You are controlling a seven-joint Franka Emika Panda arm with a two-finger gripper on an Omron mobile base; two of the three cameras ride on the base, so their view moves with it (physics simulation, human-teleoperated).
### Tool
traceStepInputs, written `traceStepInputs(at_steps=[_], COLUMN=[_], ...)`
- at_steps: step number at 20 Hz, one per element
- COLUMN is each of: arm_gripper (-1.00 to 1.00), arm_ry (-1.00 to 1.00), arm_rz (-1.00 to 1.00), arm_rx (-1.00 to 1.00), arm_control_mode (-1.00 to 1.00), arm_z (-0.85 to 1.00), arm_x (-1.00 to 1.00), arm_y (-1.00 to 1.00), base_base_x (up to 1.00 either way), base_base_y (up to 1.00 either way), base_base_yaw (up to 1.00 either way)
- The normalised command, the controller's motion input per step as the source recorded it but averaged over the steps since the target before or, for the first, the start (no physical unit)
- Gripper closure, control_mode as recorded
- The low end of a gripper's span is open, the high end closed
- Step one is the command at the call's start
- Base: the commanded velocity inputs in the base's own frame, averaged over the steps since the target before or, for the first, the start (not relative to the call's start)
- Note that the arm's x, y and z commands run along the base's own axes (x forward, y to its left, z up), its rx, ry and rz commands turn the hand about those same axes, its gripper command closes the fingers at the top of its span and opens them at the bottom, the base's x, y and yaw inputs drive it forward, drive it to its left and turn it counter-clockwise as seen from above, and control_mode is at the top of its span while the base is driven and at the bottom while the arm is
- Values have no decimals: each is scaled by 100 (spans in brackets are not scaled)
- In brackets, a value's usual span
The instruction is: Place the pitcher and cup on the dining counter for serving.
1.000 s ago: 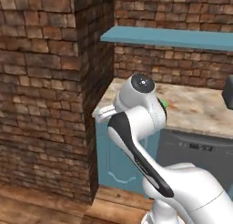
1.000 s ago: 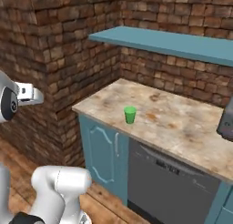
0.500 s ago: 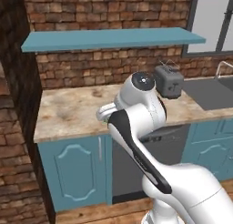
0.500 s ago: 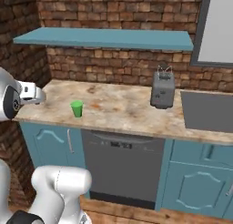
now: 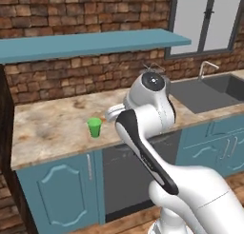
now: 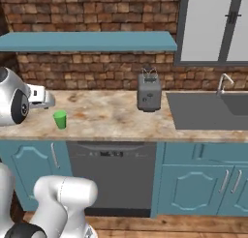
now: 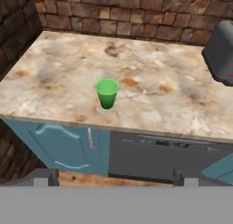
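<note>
Marbled beige countertop (image 6: 111, 121) along the brick wall, atop teal cabinets. Small green cup (image 6: 60, 120) upright near the front edge, toward the left end, alone on bare stone. Grey toaster (image 6: 148, 93) upright farther right, near the back wall, well apart from the cup. Sunken sink (image 6: 213, 109) with faucet at the right end.

The cup (image 5: 94, 127) (image 6: 60, 119) (image 7: 107, 93) is a small, plain, bright green tumbler, tapering toward its base, without a handle; it stands upright, mouth up, on the marbled beige bench (image 5: 47, 128) (image 6: 111, 121) (image 7: 150, 95); it sits near the front edge, toward the left end, well apart from the back wall.
</note>
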Motion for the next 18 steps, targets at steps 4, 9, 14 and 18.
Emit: traceStepInputs(at_steps=[4,9,14,18], arm_gripper=[-100,-100,-100,-100], arm_ry=[0,0,0,0], arm_rz=[0,0,0,0], arm_rx=[0,0,0,0], arm_control_mode=[100,100,100,100], arm_z=[0,0,0,0], arm_x=[0,0,0,0], arm_y=[0,0,0,0], base_base_x=[52,53,41,32], base_base_y=[2,14,22,43], base_base_yaw=[0,0,0,0])
